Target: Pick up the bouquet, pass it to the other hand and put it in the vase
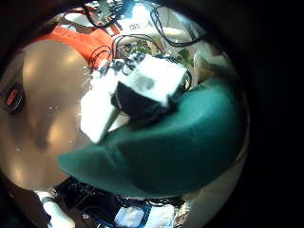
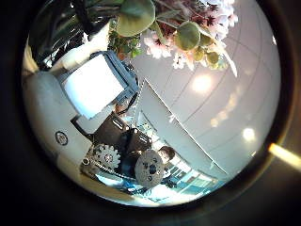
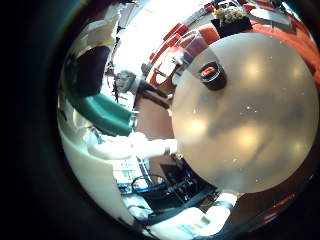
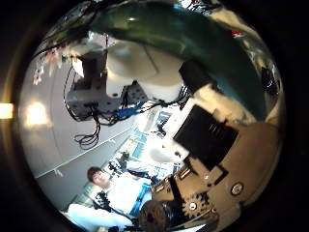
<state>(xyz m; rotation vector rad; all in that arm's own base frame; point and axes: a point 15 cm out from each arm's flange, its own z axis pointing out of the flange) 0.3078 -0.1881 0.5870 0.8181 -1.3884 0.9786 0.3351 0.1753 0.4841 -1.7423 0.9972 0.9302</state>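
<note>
The bouquet's paper wrap (image 1: 176, 142) fills much of the left little finger side palm view, and my left hand's fingers (image 1: 142, 90) curl against it. Its flowers and round buds (image 2: 179, 33) show past a fingertip (image 2: 94, 85) in the left thumb side palm view. The vase (image 3: 210, 73), small and open-topped, stands upright on the round table (image 3: 250, 120). In the right little finger side palm view the wrap (image 3: 105, 110) is held above the table's edge. In the right thumb side palm view the wrap (image 4: 183, 39) lies against my right hand's fingers (image 4: 208, 130), which bend onto it.
The round table (image 1: 43, 104) lies below the bouquet. Chairs (image 3: 175, 55) stand beyond the table's far edge, behind the vase. The left arm's white body (image 4: 130, 63) is close to my right palm.
</note>
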